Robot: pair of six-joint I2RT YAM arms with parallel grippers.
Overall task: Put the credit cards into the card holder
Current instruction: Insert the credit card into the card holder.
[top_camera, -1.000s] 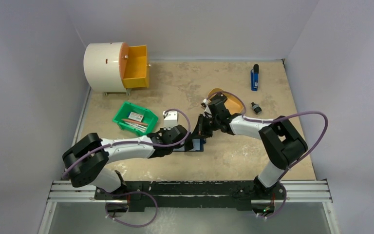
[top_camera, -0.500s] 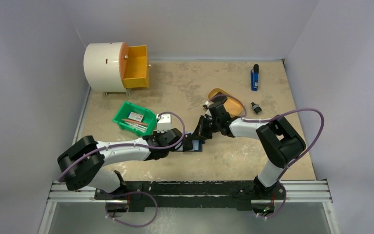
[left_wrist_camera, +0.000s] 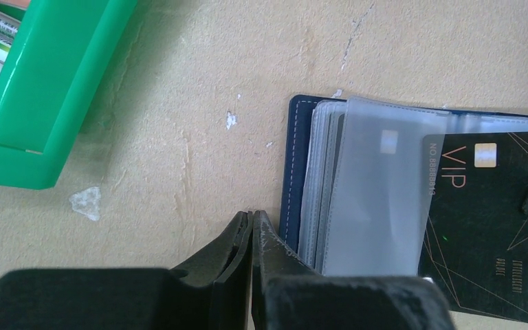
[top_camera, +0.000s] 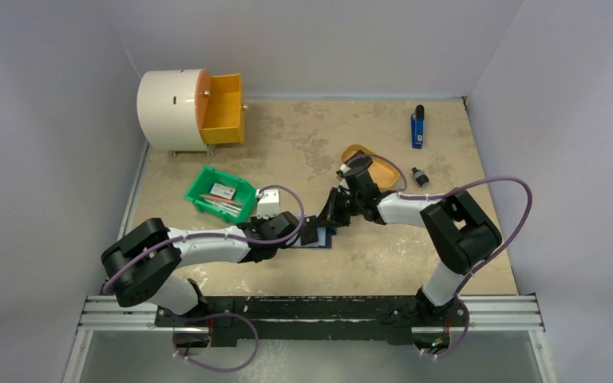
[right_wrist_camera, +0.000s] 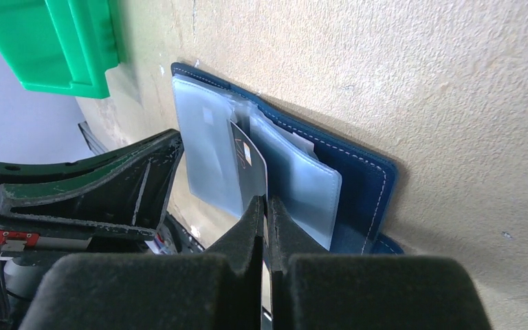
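Top view
- Left claw: low over the table, pointing toward the right claw; its finger gap is too small to judge here.
- Right claw: angled down just beyond the left claw's tip, nearly meeting it.
- Card holder: navy, flat on the table directly under both claw tips.
- Green bin: close by the left claw, up and to its left.

Left wrist view
- Left claw: fingers pressed flat together with nothing between them.
- Card holder: spread flat just to the right of the tips, its stitched edge beside them and its clear sleeves fanned.
- Black card: marked VIP, lying over the sleeves on the holder's far side from the claw.
- Green bin: up and to the left of the claw.

Right wrist view
- Right claw: fingers pinched tight on the black card.
- Black card: edge-on ahead of the tips, standing between two clear sleeves.
- Card holder: straight ahead of the claw.
- Left claw: to the left, beside the sleeves.
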